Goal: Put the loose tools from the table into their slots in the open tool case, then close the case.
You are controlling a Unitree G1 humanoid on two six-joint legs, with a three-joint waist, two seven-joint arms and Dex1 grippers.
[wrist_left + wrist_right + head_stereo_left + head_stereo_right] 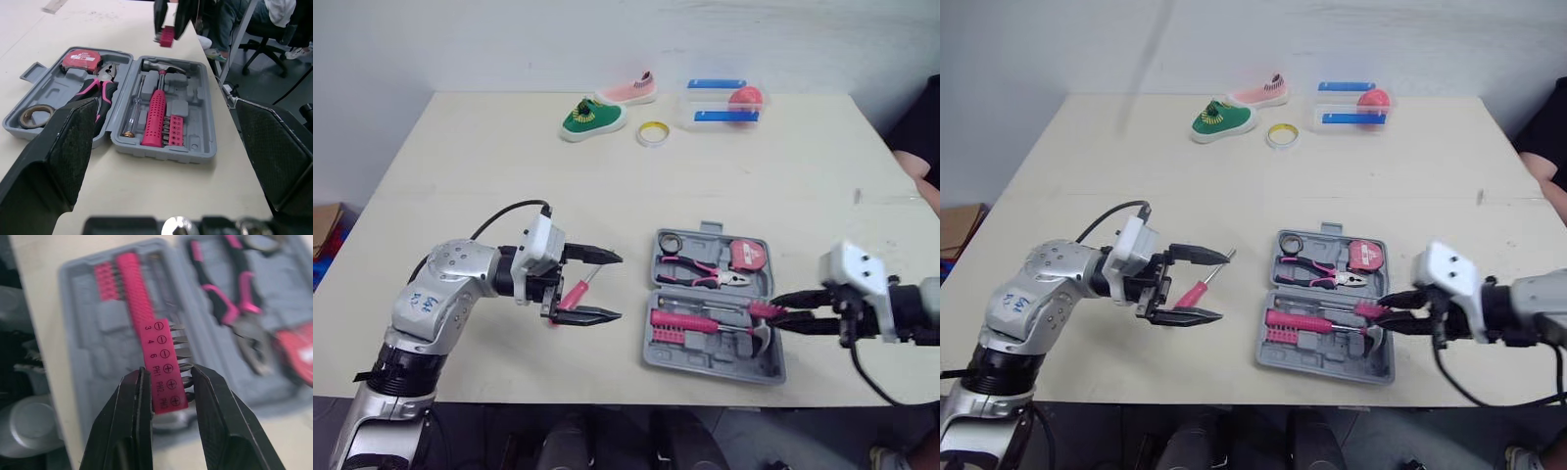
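The right end effector (168, 374) pinches the pink bit holder (159, 347) over the tool case (715, 368). Next it should go into its slot. The left end effector (619, 287) is spread apart.

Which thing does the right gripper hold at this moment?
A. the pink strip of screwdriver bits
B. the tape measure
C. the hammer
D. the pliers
A: the right gripper is shut on the pink bit strip, while the tape measure, pliers and hammer lie in the tool case.
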